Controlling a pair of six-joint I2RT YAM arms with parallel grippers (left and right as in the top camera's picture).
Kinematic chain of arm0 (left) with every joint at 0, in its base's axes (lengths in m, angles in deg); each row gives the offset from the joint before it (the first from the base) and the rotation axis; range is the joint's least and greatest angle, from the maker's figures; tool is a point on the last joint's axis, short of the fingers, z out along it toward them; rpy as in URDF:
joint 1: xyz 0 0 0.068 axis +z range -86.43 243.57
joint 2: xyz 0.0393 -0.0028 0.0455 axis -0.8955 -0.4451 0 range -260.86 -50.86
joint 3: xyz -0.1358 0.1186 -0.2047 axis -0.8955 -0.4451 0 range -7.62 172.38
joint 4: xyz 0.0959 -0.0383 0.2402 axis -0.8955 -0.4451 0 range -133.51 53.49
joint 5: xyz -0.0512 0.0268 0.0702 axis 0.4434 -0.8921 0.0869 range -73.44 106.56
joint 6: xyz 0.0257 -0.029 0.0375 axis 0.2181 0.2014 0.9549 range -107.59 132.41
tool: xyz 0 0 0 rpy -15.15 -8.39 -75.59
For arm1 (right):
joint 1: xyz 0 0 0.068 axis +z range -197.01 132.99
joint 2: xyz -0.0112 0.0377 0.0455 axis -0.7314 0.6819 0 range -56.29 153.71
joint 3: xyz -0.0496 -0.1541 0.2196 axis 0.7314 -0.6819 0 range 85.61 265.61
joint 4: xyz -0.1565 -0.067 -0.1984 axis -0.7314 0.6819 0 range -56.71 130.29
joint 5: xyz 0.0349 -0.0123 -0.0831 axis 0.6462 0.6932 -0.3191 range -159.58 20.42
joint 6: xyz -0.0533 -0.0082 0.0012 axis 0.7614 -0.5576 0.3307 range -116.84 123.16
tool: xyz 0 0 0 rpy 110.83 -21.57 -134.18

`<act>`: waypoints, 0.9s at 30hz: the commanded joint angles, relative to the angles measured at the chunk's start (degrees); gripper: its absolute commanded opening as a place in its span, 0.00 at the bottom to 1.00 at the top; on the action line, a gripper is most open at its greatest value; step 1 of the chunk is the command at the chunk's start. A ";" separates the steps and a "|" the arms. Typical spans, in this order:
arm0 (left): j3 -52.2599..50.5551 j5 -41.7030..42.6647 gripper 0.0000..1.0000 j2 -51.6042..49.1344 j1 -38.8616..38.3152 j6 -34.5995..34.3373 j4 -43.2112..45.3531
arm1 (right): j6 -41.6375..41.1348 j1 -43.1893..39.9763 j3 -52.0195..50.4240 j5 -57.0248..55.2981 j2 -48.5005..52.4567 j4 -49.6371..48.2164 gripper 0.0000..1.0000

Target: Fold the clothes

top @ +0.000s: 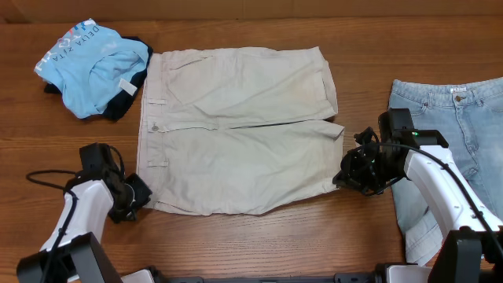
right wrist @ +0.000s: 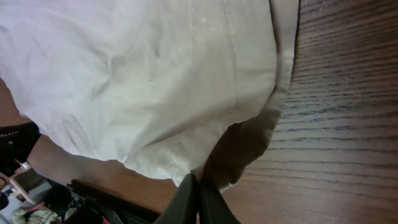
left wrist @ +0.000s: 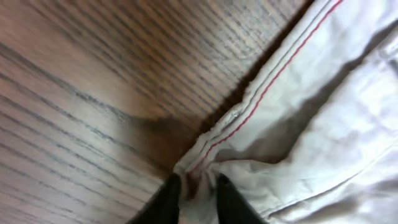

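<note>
Looking down from the overhead view, I see the beige shorts (top: 236,130) spread flat across the middle of the surface (top: 267,244). The waistband faces the left edge and both legs run toward the right edge.

My left claw (top: 140,195) sits at the near corner of the waistband. On the left wrist view its two dark fingers (left wrist: 165,202) are clenched on a fold of cloth at that corner. A thin red line of stitching runs along the seam just above them. The wood beside it is bare.

My right claw (top: 344,174) is at the hem of the near leg. On the right wrist view its fingers (right wrist: 186,199) are pressed together with the hem's edge grasped between them. The cloth next to them curls up off the wood, with shadow under it.

Light-blue jeans (top: 464,149) lie along the right edge, apart from the shorts and partly under my right arm. A sky-blue tee (top: 82,67) is crumpled at the far left corner. It lies on top of a dark garment (top: 126,98), which sits just beside the far end of the waistband.
</note>
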 commanded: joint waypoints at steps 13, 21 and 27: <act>25.86 -0.83 0.04 -0.94 0.13 7.04 -32.65 | -2.25 0.09 22.49 -10.73 -10.60 20.26 0.04; 43.47 0.50 0.04 8.74 -0.28 6.78 -42.88 | -8.20 0.11 41.40 -18.93 -12.85 32.20 0.04; 47.80 -6.88 0.04 16.98 -0.31 4.42 -48.37 | -8.22 0.11 47.60 -20.15 -13.05 34.21 0.04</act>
